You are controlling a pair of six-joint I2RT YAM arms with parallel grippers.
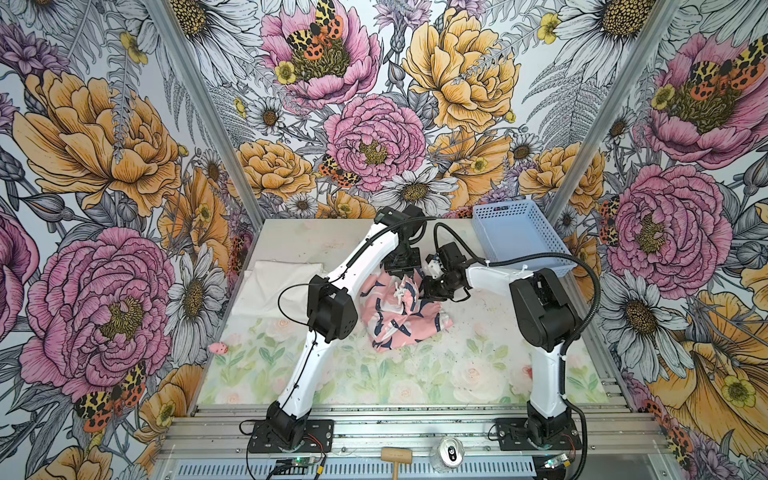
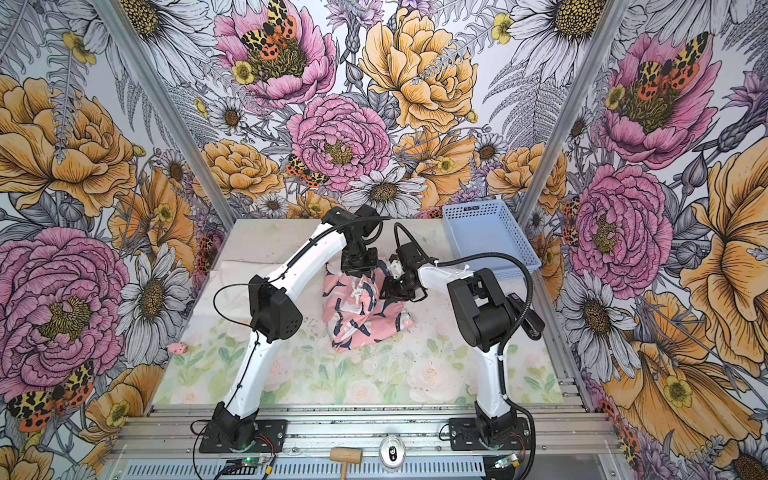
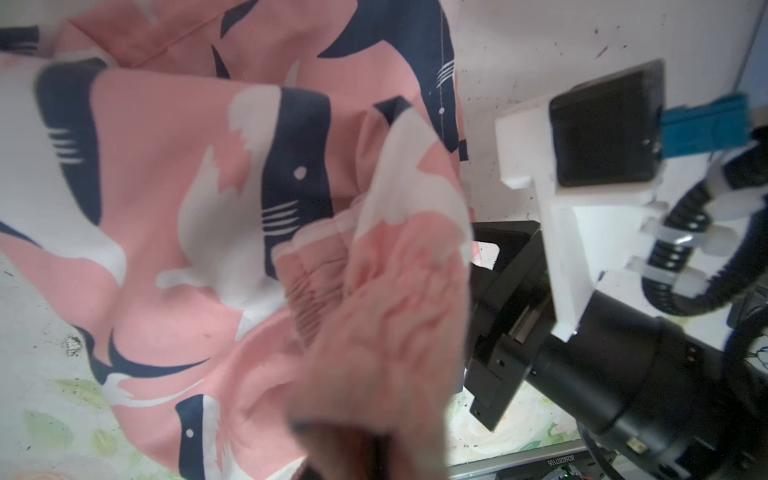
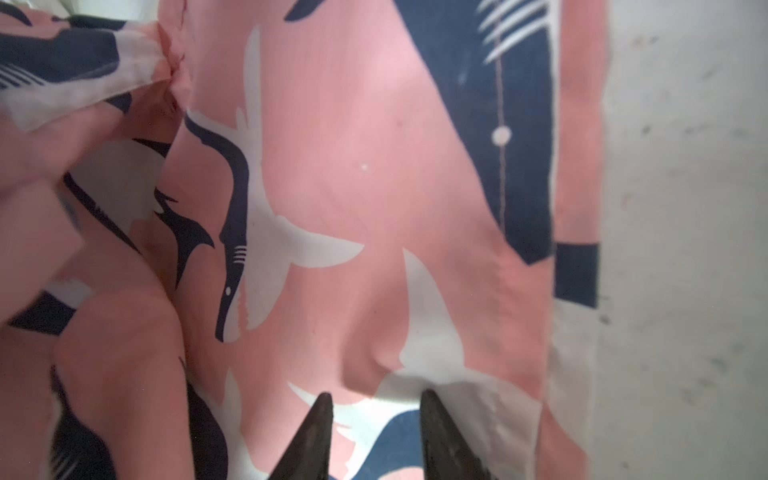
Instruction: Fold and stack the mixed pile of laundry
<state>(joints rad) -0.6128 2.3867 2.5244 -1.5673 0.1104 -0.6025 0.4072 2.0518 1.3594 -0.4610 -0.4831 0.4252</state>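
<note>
Pink shark-print cloth garment (image 1: 399, 322) lies crumpled on the surface (image 1: 469, 332) near the light blue perforated plastic basket (image 1: 519, 237). Left gripper (image 1: 399, 275) partly covered by blurred folds: nearly shut on the cloth. Only its wrist view shows right gripper (image 4: 378, 419) parted.

Pink garment (image 1: 399, 320), navy-white shark print; T-shirt (image 1: 274, 286) plain white; basket (image 1: 515, 241) light blue.

Both top views hang high above the table (image 1: 415, 374), front rail (image 1: 415, 419) at 6 o'clock, looking down and on toward the back wall (image 1: 374, 124) at 12, and they share nearly the whole scene. The left wrist camera sits close over the pink garment (image 3: 158, 137), catching the right arm (image 3: 602, 365) alongside. The right wrist camera is nearer yet: that same cloth fills its frame beyond the right gripper (image 4: 376, 399).
</note>
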